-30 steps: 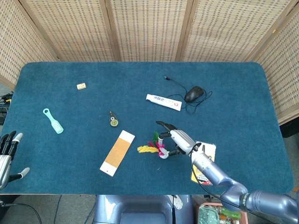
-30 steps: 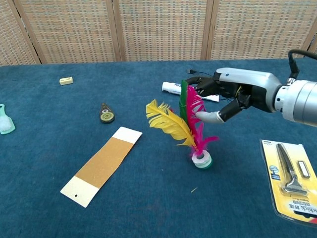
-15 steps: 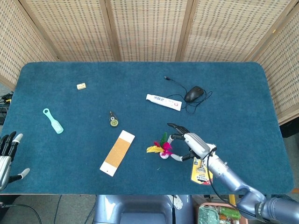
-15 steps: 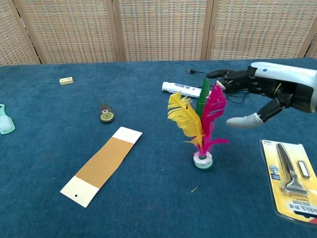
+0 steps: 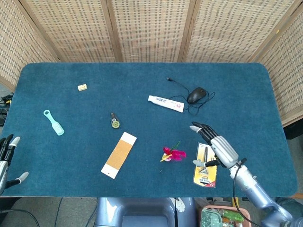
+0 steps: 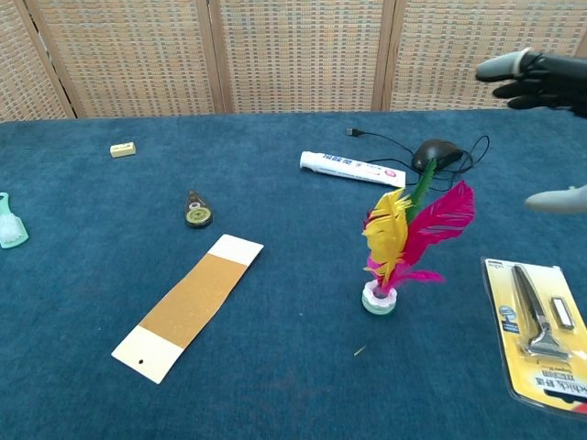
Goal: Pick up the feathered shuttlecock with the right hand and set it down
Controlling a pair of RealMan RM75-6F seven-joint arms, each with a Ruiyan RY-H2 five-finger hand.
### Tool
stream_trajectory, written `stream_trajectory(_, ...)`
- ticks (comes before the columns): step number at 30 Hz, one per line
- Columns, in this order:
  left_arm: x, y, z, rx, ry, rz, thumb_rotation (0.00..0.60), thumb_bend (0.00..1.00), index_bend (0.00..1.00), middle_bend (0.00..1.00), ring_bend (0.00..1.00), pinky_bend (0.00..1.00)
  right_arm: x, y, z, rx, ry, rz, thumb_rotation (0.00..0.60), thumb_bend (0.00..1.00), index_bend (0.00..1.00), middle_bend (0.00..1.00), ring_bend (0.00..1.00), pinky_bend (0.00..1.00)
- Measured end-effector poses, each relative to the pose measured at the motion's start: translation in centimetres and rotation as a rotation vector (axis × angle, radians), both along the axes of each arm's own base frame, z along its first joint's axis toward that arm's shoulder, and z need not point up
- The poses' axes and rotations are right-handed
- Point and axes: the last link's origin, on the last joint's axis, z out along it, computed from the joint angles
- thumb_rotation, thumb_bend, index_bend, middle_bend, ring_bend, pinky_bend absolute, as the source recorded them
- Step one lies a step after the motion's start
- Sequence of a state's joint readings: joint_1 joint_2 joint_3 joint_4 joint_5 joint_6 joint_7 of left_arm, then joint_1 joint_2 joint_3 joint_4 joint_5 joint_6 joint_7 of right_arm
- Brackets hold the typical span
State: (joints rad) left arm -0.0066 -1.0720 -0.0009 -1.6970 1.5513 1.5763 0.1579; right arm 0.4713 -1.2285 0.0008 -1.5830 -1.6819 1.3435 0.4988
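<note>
The feathered shuttlecock [image 6: 404, 238] stands upright on its white base on the blue table, with yellow, pink and green feathers; in the head view the shuttlecock [image 5: 171, 153] shows from above. My right hand [image 5: 215, 144] hovers to its right, above the razor pack, fingers spread and holding nothing. In the chest view the right hand [image 6: 541, 78] is at the upper right edge, well clear of the feathers. My left hand [image 5: 6, 158] hovers at the far left edge, fingers apart, empty.
A razor blister pack [image 6: 541, 335] lies right of the shuttlecock. A cardboard strip [image 6: 188, 305] lies to its left. Farther back are a toothpaste tube [image 6: 351, 169], a black mouse [image 6: 437, 152] with cable, a small round tape [image 6: 196, 213], an eraser [image 6: 122, 148] and a teal brush [image 5: 53, 122].
My right hand has let go of the shuttlecock and pulled away to the right and upward. The shuttlecock has straightened and now stands free on its base.
</note>
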Motion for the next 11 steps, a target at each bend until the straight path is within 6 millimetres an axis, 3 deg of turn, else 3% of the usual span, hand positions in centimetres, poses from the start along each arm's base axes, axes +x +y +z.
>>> stream_trajectory(11, -0.1, -0.2, 0.1, 0.032, 0.018, -0.018, 0.6, 0.09, 0.0, 0.0, 0.0, 0.0, -3.9, 4.9, 4.3, -0.334, 0.327, -0.045, 0.6, 0.0, 0.0, 0.0, 0.0, 0.0)
